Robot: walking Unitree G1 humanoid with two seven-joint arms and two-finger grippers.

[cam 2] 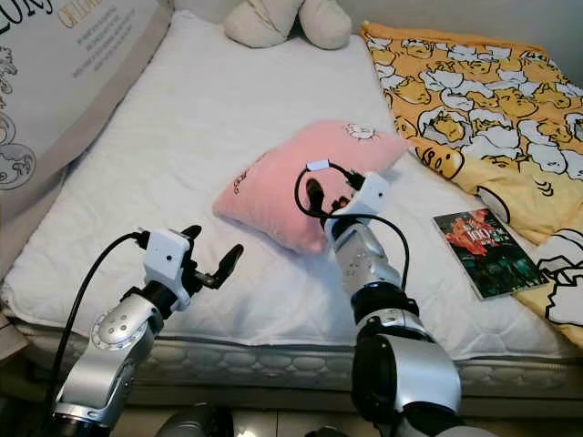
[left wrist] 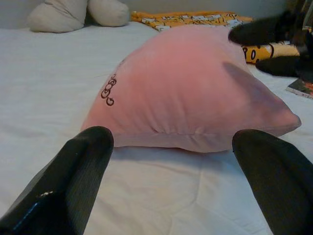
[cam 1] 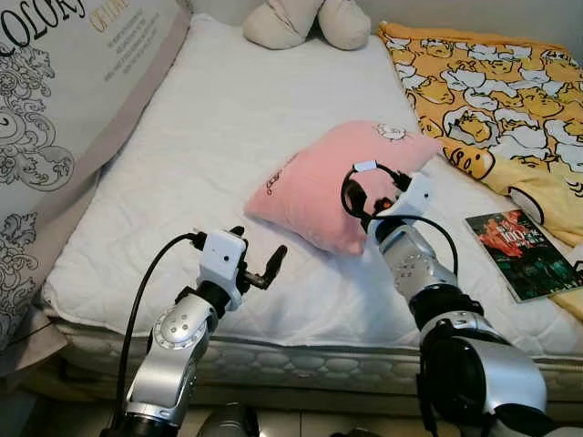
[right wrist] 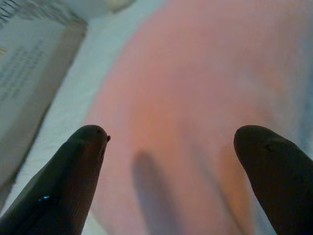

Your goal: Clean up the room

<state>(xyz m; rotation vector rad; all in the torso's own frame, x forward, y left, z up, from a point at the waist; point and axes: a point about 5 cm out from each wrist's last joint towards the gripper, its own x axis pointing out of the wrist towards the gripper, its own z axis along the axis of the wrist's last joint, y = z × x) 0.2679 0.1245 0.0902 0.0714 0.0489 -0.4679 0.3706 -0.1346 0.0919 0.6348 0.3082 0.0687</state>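
A pink pillow point(cam 1: 328, 177) with a small dark emblem lies in the middle of the white mattress point(cam 1: 182, 137). My right gripper point(cam 1: 375, 187) is open and hovers over the pillow's near right corner. In the right wrist view, its fingertips point(right wrist: 88, 142) straddle the pink fabric point(right wrist: 195, 73) at close range. My left gripper point(cam 1: 260, 246) is open above the mattress near the front edge, a short way left of the pillow and pointing at it. The left wrist view has the pillow point(left wrist: 186, 83) ahead between the spread fingers point(left wrist: 88, 156), not touching.
A book point(cam 1: 521, 250) with a dark cover lies on the mattress at the right. A yellow duck-print blanket point(cam 1: 492, 91) covers the far right side. A beige plush toy point(cam 1: 305, 23) sits at the far end. A large printed cushion point(cam 1: 64, 100) leans along the left.
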